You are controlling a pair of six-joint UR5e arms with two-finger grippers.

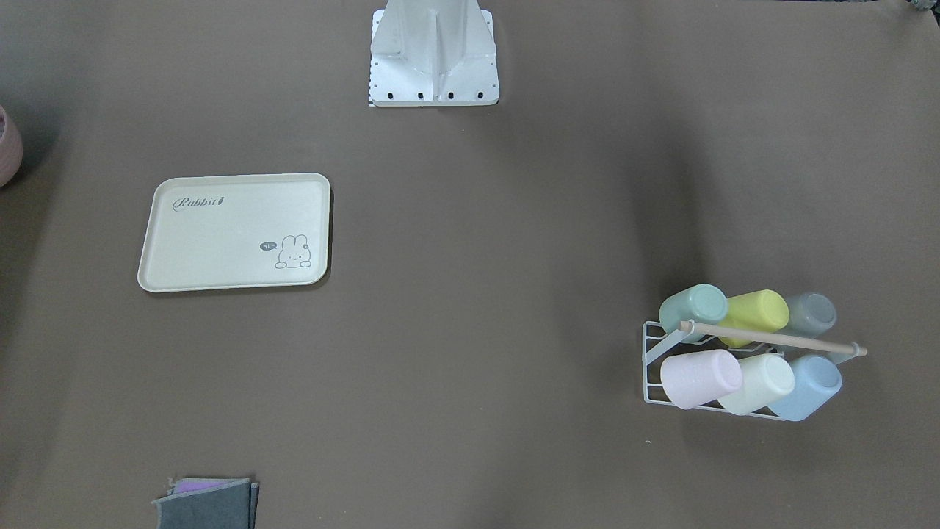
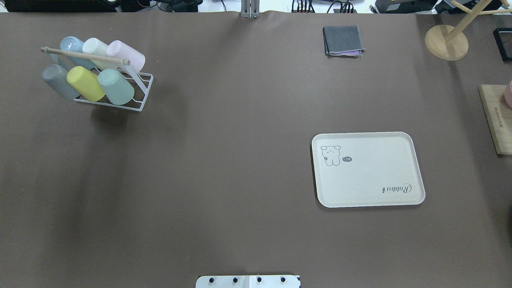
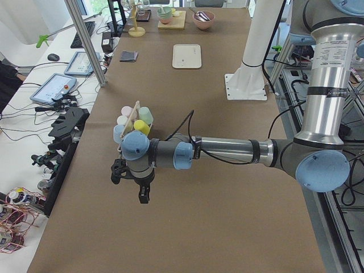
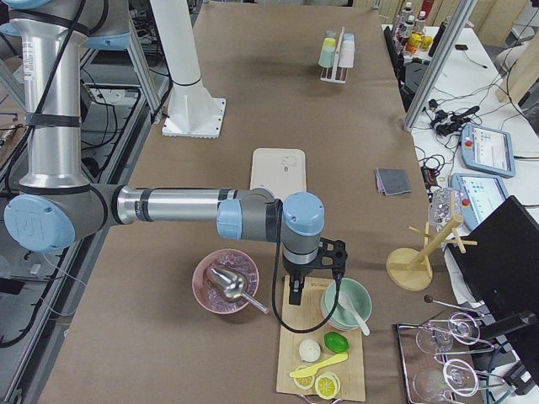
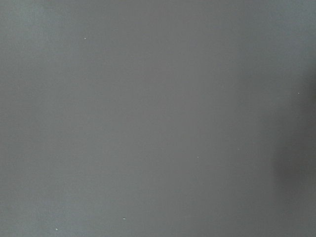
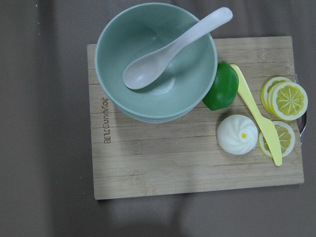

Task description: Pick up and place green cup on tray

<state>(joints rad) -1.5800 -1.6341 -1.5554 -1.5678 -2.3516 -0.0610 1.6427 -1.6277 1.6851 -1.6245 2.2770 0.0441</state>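
Left gripper [image 3: 129, 187], right gripper [image 4: 315, 278]: side views only, state unclear | green cup [image 2: 116, 86]: axis tilted, base toward 10 o'clock overhead

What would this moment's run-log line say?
pale mint plastic cup: on white wire rack | cream rectangular plastic tray: no cup on it | left gripper: near rack, state unclear | right gripper: over wooden board, state unclear

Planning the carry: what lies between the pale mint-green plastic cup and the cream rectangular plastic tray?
Overhead view: from mint-green cup, white wire rack edge, then bare brown table to cream tray.
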